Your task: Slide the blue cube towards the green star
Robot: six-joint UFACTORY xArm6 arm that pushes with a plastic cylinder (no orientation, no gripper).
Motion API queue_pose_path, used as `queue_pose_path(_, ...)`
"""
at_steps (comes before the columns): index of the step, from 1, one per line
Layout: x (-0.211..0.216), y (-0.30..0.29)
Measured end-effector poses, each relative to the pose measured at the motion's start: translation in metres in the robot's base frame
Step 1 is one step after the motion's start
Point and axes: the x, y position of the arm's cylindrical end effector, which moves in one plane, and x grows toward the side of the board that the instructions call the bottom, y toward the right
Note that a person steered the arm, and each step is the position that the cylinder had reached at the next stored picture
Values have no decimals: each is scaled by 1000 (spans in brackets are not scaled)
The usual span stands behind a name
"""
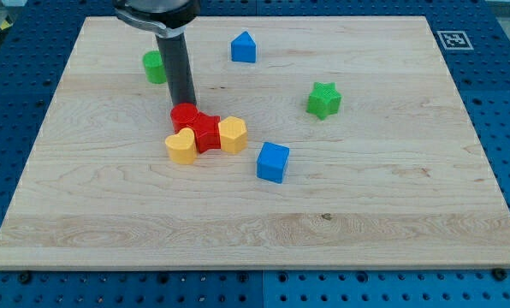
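The bench [366, 214] carries eight blocks. Landmark: the blue cube [273, 162].

Up and to the view's left of the blue cube lies a tight cluster: a red cylinder [185, 115], a red star-like block [206, 133], a yellow heart-shaped block [180, 146] and a yellow hexagonal block [233, 135]. The yellow hexagonal block is the member nearest the blue cube, just apart from it. A green block [155, 66], partly hidden by the rod, lies well beyond the cluster. A blue house-shaped block [244, 47] lies far above the cube, towards the view's top.

The green star [324, 99] lies up and to the view's right of the blue cube. No block stands between them.

The tool is a plain rod with no jaws; it holds nothing. My tip [184, 105] meets the red cylinder's far edge, well apart from the blue cube.

The blue cube rests flat, one corner towards the view's bottom.
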Motion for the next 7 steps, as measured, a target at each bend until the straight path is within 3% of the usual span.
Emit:
queue_pose_path(1,-19,22)
queue_pose_path(4,26,197)
queue_pose_path(7,191,209)
